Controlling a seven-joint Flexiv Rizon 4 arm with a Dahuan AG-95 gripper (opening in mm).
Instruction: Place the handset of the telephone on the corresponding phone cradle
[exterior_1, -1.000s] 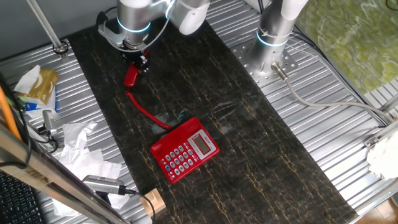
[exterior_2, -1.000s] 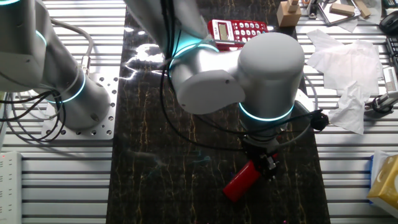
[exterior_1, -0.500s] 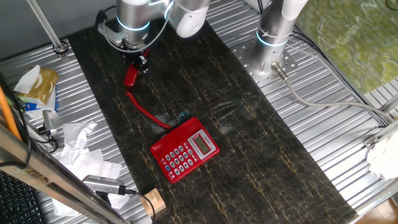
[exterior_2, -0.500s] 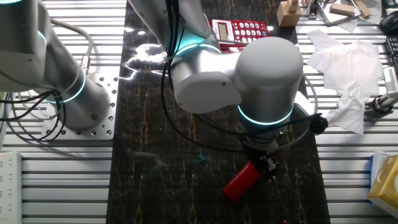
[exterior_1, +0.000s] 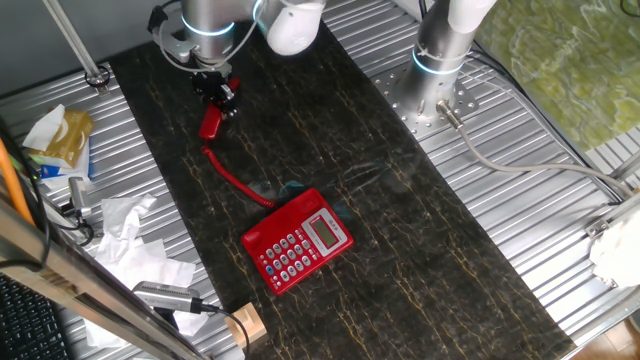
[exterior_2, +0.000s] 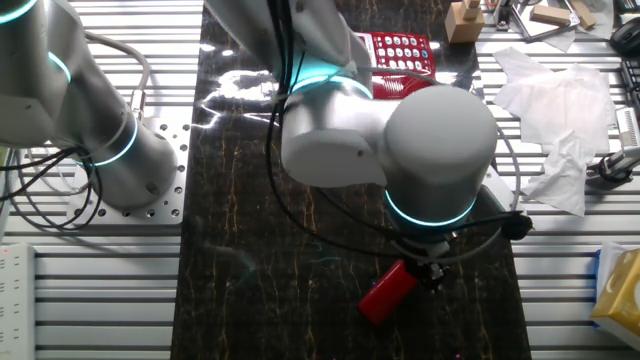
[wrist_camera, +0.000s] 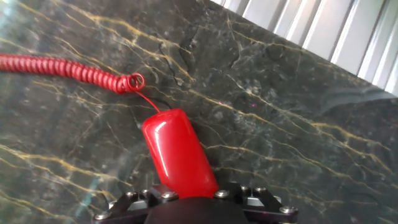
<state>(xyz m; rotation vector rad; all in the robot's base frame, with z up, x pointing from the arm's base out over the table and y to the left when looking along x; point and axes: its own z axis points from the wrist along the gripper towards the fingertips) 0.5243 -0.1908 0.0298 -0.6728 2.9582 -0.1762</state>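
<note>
The red handset (exterior_1: 210, 124) lies at the far left of the dark mat, its middle between my gripper's (exterior_1: 219, 97) jaws. In the other fixed view the handset (exterior_2: 385, 294) sticks out below the gripper (exterior_2: 426, 272), low over the mat. The hand view shows the glossy handset (wrist_camera: 177, 154) running up into the gripper (wrist_camera: 186, 198), which is shut on it. Its coiled red cord (wrist_camera: 62, 67) trails across the mat (exterior_1: 235, 178) to the telephone (exterior_1: 298, 241). The phone cradle (exterior_1: 283, 213) along the base's far edge is bare. The telephone (exterior_2: 403, 50) is partly hidden behind the arm.
Crumpled white paper (exterior_1: 130, 235) and a yellow packet (exterior_1: 62, 135) lie on the ribbed metal left of the mat. A wooden block (exterior_1: 245, 325) sits near the mat's front corner. A second arm's base (exterior_1: 440, 70) stands at the far right.
The arm's upper links and the gripper have shifted slightly toward the far left. The handset and cord stay in about the same place. The telephone's display is now hidden behind the arm.
</note>
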